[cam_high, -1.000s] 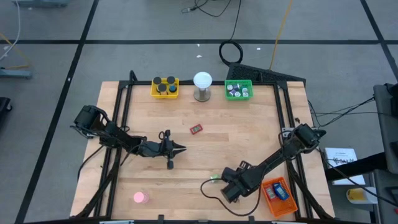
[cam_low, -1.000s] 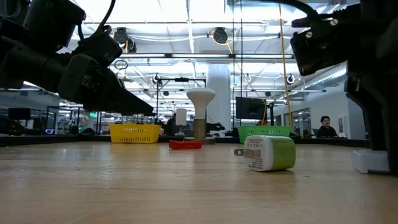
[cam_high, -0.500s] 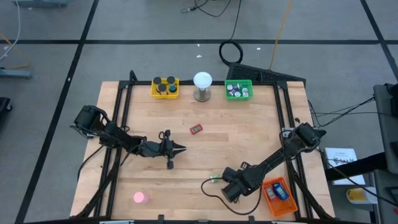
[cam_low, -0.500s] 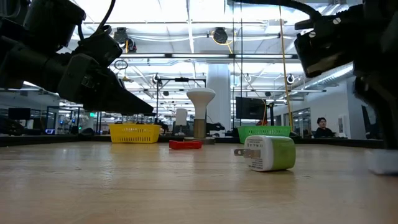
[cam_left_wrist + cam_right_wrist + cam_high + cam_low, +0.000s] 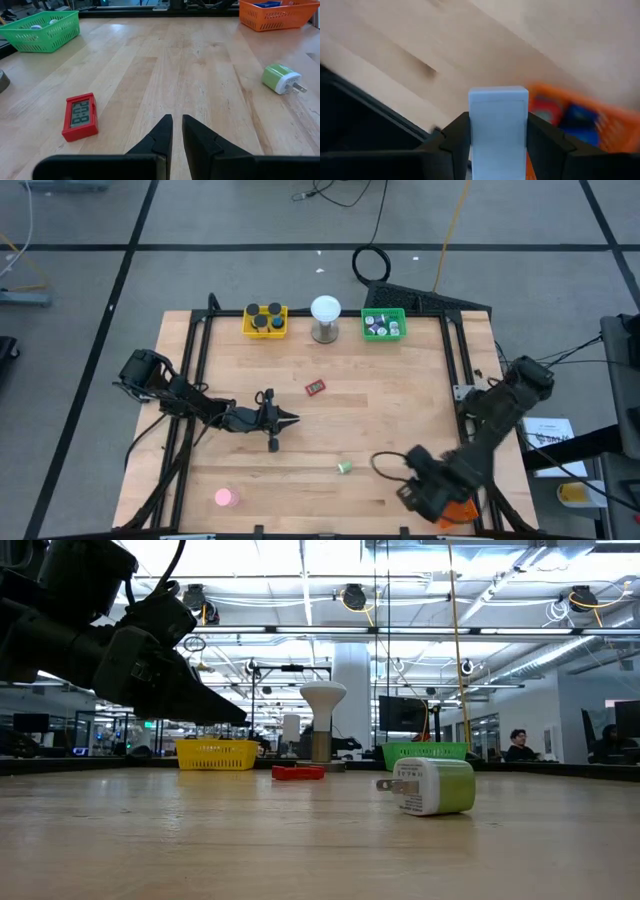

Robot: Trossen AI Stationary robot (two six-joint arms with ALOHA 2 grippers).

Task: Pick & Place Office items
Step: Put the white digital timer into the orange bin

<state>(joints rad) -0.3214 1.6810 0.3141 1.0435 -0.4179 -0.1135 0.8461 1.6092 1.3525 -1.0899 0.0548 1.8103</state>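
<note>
Wrist footage from the right arm gives what the overhead picture hides: the right gripper is clamped on a pale blue-white block, a finger pressing each of its side faces, with the orange tray just beyond it holding red and blue items. From above, that gripper sits at the table's near right corner, covering most of the orange tray, and the block cannot be made out there. The left gripper hangs over the middle of the table with its fingers nearly together and nothing between them. Ahead of it and off to one side lies a red digital clock; farther ahead to the other side lies a green and white plug adapter. The low view shows the adapter resting on its side with prongs pointing sideways, and the right arm does not appear in it.
</note>
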